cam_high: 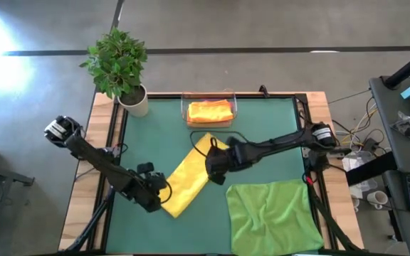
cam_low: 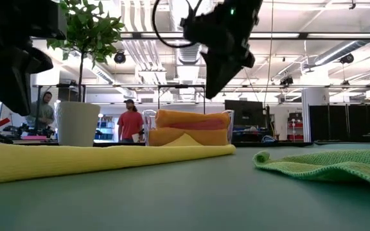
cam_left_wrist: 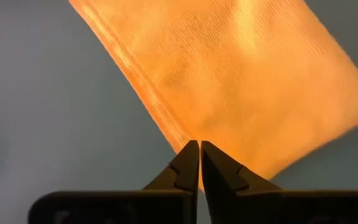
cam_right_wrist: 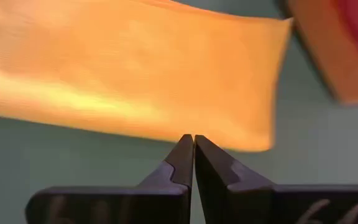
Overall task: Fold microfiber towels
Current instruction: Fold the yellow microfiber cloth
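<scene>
Two tools closed empty, left tool (cam_high: 164, 200) and right tool (cam_high: 216, 168) over the folded yellow towel (cam_high: 189, 178) mid-worktop; risk: closed tips drag it and undo the fold

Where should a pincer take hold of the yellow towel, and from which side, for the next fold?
Probably at a short end. The yellow towel lies flat as a long diagonal strip, already folded once. The left pincer, fingers shut, is above its near end, and the right pincer, also shut, hangs above its far end. Come down from above and pinch an end corner, where the layered edge lifts.
</scene>
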Tool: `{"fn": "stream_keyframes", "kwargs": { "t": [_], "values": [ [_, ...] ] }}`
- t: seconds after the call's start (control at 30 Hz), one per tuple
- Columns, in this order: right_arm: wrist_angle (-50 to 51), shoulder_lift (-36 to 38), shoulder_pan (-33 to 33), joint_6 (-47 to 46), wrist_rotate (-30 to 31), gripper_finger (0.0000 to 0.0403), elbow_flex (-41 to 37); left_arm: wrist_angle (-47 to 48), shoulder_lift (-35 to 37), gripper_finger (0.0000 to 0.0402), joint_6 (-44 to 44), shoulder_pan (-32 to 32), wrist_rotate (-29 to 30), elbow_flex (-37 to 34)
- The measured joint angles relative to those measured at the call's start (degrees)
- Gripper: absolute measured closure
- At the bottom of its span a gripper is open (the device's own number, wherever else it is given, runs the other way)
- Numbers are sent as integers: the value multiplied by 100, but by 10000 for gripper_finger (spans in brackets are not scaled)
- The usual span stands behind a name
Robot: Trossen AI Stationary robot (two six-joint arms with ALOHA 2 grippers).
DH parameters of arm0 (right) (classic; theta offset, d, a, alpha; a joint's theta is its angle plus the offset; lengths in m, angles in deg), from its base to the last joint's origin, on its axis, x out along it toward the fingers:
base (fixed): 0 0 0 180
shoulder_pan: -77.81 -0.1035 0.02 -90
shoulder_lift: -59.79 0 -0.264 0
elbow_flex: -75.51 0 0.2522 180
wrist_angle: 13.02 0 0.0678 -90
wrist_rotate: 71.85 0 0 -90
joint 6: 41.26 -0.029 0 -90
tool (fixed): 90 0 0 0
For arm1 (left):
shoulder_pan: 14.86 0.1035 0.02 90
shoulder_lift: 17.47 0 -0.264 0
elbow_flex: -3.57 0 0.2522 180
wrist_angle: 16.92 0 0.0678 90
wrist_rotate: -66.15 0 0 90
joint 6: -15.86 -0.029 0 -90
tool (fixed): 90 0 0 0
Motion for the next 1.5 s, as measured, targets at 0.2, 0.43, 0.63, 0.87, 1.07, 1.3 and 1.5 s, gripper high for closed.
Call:
{"fn": "stream_keyframes", "kwargs": {
  "t": [0.2,0.43,0.63,0.87,1.07,1.3,1.5],
  "values": [
    [-777,4,-526,-901,-555,381,0,539,275,358,-777,3,-185,0],
    [-2367,-100,-1102,-1296,-751,309,9,1271,504,291,-1461,-11,-119,-8],
    [-3995,-538,-1509,-96,-746,247,9,1110,662,279,-2524,-218,-132,-13],
    [-4583,-1267,-1701,594,-646,228,277,1082,711,279,-2738,-560,-59,-26],
    [-4479,-2030,-1674,1455,-644,227,1104,1035,702,279,-2697,-650,-5,-206],
    [-2572,-2976,-1618,2290,-552,227,2668,1000,702,279,-2683,-651,-271,-458],
    [-1921,-3569,-1466,2202,-526,227,3903,991,732,278,-2671,-657,-309,-428]
  ]
}}
